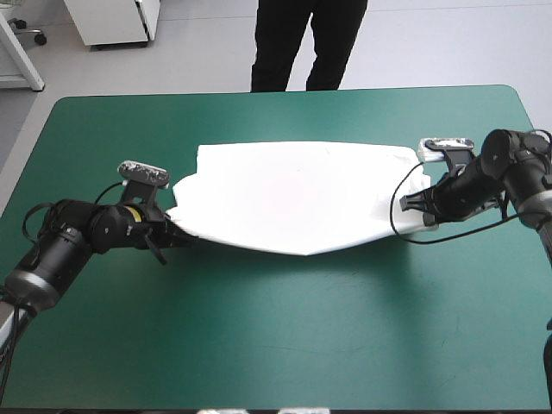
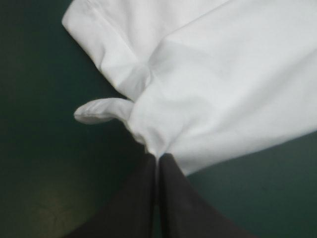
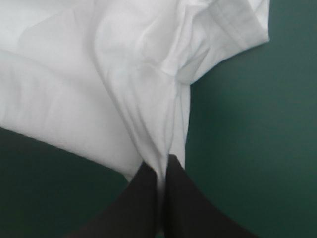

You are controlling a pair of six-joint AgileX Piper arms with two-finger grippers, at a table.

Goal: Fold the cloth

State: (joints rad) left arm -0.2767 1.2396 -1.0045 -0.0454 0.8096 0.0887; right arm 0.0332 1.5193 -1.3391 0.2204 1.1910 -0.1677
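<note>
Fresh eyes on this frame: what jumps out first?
The white short-sleeved fabric T-shirt lies spread wide across the middle of the teal-green table cover. Both arms hold it by opposite side edges: the left end effector is shut on the cloth near one sleeve, and the right end effector is shut on it near the other.

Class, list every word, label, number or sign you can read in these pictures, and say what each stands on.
None can be read. The T-shirt shows no print, the teal-green cover is unmarked, and the left gripper and right gripper, both shut on the T-shirt, carry no lettering.
</note>
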